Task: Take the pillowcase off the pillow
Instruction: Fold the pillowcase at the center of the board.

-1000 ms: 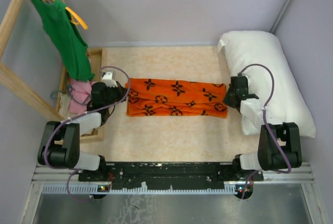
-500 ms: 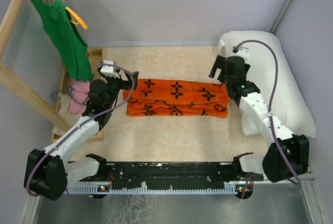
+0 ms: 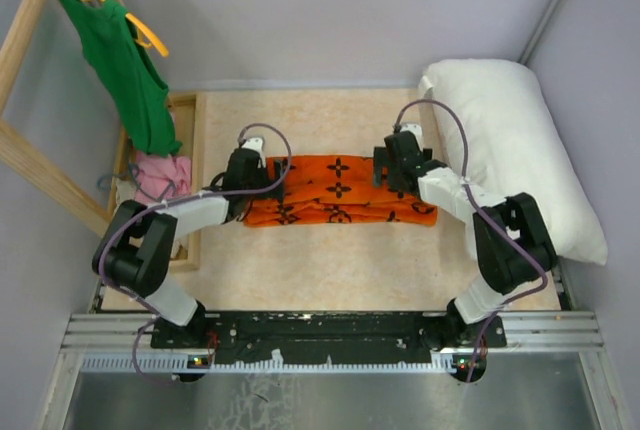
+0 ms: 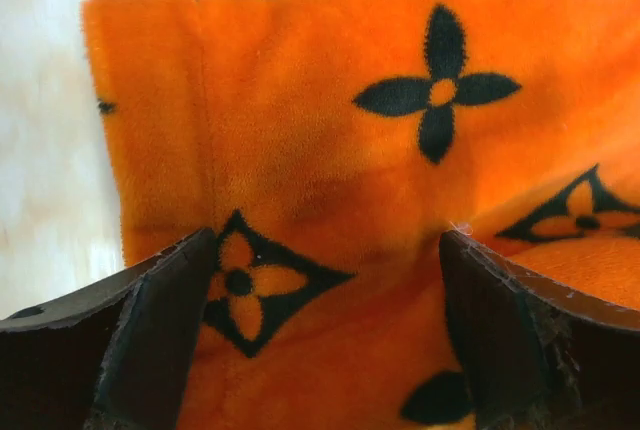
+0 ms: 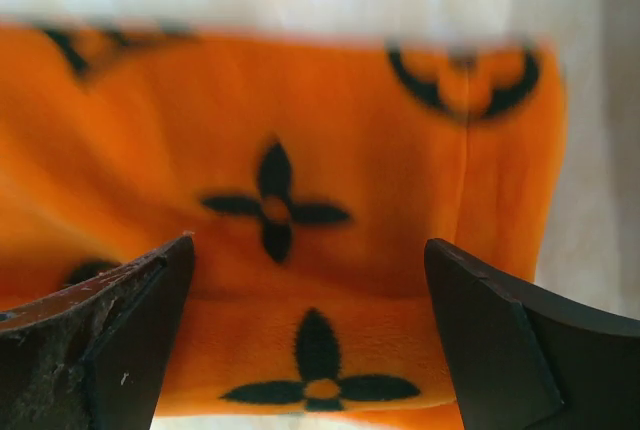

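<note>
Pillowcase (image 3: 340,192) runs left to right. Your left claw (image 4: 327,250) hangs spread over its left end, your right claw (image 5: 308,250) likewise toward the other

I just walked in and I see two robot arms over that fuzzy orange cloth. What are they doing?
The two arms are working on the bright orange fuzzy pillowcase with black flower prints. It lies flat on the beige table. The left gripper is over its left end and the right gripper is over its right end. Both have their jaws open and hold nothing. The big plump white pillow lies bare on the right, already out of its cover.
</note>
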`<state>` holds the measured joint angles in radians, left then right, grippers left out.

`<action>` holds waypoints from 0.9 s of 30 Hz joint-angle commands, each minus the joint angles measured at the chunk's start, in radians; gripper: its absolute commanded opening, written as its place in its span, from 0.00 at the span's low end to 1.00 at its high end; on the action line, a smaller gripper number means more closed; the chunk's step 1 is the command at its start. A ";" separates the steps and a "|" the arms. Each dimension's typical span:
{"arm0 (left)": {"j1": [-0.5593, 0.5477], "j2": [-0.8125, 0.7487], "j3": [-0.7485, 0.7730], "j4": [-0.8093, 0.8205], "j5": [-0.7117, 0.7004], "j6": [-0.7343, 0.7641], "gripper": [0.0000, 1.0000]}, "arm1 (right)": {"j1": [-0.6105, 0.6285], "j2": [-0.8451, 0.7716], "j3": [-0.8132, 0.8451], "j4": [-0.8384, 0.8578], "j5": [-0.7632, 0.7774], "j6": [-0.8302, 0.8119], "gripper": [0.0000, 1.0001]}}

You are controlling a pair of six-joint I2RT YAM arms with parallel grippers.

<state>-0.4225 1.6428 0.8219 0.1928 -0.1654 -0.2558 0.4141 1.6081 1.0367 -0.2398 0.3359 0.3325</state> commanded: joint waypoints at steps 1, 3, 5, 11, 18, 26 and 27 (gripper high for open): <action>-0.016 -0.180 -0.157 -0.103 0.019 -0.125 0.98 | 0.000 -0.136 -0.152 -0.013 -0.069 0.037 0.97; -0.018 -0.269 -0.232 -0.139 -0.006 -0.161 0.98 | 0.000 -0.188 -0.230 -0.024 -0.080 0.053 0.96; -0.018 -0.358 -0.287 -0.157 -0.034 -0.181 0.99 | 0.000 -0.232 -0.264 -0.031 -0.083 0.063 0.97; -0.019 -0.398 -0.176 -0.204 -0.067 -0.139 0.99 | 0.017 -0.289 -0.126 -0.063 0.002 0.035 0.97; -0.056 -0.288 0.048 -0.231 0.227 -0.152 0.79 | 0.171 -0.246 0.053 -0.025 -0.063 0.010 0.75; -0.172 -0.214 -0.189 -0.038 0.383 -0.301 0.02 | 0.275 -0.121 -0.197 0.117 -0.295 0.181 0.00; -0.180 -0.205 -0.227 -0.019 0.384 -0.325 0.00 | 0.275 -0.110 -0.239 0.145 -0.318 0.205 0.00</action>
<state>-0.5732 1.3956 0.7128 0.0978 0.1272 -0.4782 0.6846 1.4403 0.9333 -0.1616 0.1394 0.4282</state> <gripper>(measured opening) 0.048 0.013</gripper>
